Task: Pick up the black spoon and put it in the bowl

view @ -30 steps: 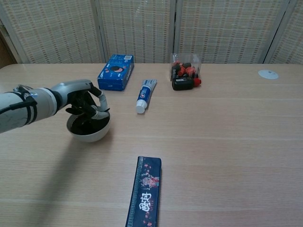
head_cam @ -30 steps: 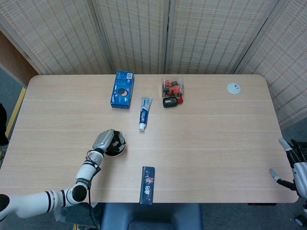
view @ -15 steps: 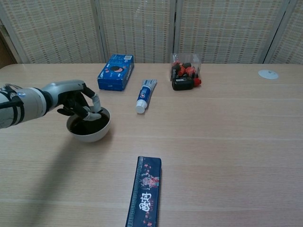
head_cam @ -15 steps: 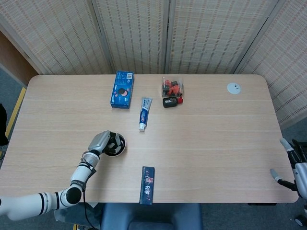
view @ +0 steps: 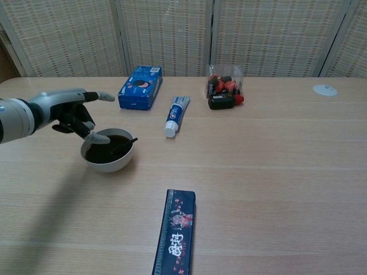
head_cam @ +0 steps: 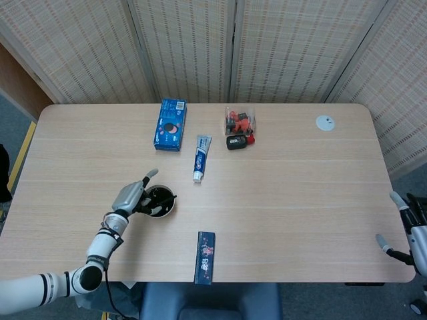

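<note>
The black spoon [view: 122, 145] lies inside the white bowl [view: 108, 162], its handle leaning over the right rim; from the head view the spoon [head_cam: 162, 199] and bowl [head_cam: 161, 211] sit left of the table's middle. My left hand [view: 74, 112] hovers just left of and above the bowl with its fingers spread and nothing in them, also visible from the head as the left hand [head_cam: 132, 196]. My right hand [head_cam: 407, 227] stays at the table's right edge, fingers apart and holding nothing.
A dark blue long box [view: 175, 232] lies in front of the bowl. A toothpaste tube [view: 174, 116], a blue box [view: 140, 87] and a clear pack of red and black items [view: 225, 86] stand farther back. A small white disc [view: 325, 89] lies far right.
My left hand let go of the spoon in the bowl, opened its fingers and drew back to the left. The right hand barely moved.
</note>
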You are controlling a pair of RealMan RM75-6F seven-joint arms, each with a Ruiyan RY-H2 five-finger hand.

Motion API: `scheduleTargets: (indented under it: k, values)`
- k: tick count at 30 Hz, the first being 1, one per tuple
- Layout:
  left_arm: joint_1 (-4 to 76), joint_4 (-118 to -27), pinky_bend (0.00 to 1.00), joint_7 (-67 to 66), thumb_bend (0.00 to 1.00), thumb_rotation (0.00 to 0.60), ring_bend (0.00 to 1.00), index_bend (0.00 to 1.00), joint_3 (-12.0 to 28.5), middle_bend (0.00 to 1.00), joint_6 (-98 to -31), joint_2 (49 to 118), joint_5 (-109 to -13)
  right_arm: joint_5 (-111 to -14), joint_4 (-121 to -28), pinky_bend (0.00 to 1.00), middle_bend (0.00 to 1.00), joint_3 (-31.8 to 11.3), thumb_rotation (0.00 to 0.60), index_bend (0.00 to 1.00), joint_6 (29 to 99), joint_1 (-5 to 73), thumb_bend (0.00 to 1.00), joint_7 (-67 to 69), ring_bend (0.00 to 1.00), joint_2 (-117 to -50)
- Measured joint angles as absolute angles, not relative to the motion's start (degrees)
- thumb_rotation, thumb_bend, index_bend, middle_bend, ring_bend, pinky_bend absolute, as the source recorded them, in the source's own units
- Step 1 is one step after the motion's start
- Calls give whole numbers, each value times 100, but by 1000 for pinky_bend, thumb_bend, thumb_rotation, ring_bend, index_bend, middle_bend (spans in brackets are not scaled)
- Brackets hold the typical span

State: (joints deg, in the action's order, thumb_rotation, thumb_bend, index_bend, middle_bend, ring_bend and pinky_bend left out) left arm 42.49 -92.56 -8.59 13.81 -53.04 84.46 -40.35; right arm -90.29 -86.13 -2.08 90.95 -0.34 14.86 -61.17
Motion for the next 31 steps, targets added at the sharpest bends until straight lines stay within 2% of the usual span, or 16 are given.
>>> scheduleTargets:
  k: [3,5,7,9,12,17,19,25,31]
  values:
    - [4115,-9454,1000,-859,216,600,883,89,1367,873,-5499,8175,-4143,-9009,-8611,130,150,-213,600,30,9068,-26,263,1486,33,-6105]
    - [4024,-9548,990,-895,216,600,749,111,1332,750,-5641,7993,-4213,-8992,-8609,130,150,-220,600,30,9039,-13,263,1484,33,-6098]
    - [3915,-9611,929,-988,217,600,626,131,1265,614,-5853,7814,-4306,-8977,-8608,130,150,-224,600,30,8999,4,263,1472,33,-6094]
    - [3795,-9640,822,-1086,217,600,503,150,1190,494,-6119,7722,-4419,-8962,-8609,131,150,-227,600,30,8962,19,263,1457,33,-6092]
    - [3585,-9640,694,-1212,217,600,387,173,1073,391,-6608,7647,-4660,-8926,-8626,136,150,-229,600,30,8880,46,263,1428,33,-6074]
    - [3139,-9490,506,-1372,216,600,288,177,825,305,-7579,7625,-5317,-8874,-8667,141,150,-230,600,30,8718,113,270,1358,33,-6050]
    - [2892,-9383,459,-1419,216,600,272,177,691,292,-7984,7629,-5667,-8861,-8690,141,150,-227,600,30,8644,150,270,1325,33,-6051]
    - [2253,-9308,396,-1722,217,600,256,176,292,275,-8830,7575,-6466,-8882,-8699,141,150,-212,600,30,8600,191,275,1278,33,-6111]
    - [1867,-9642,364,-1998,217,600,249,178,1,259,-9206,7501,-7023,-8886,-8651,141,150,-173,600,30,8539,207,275,1315,33,-6190]
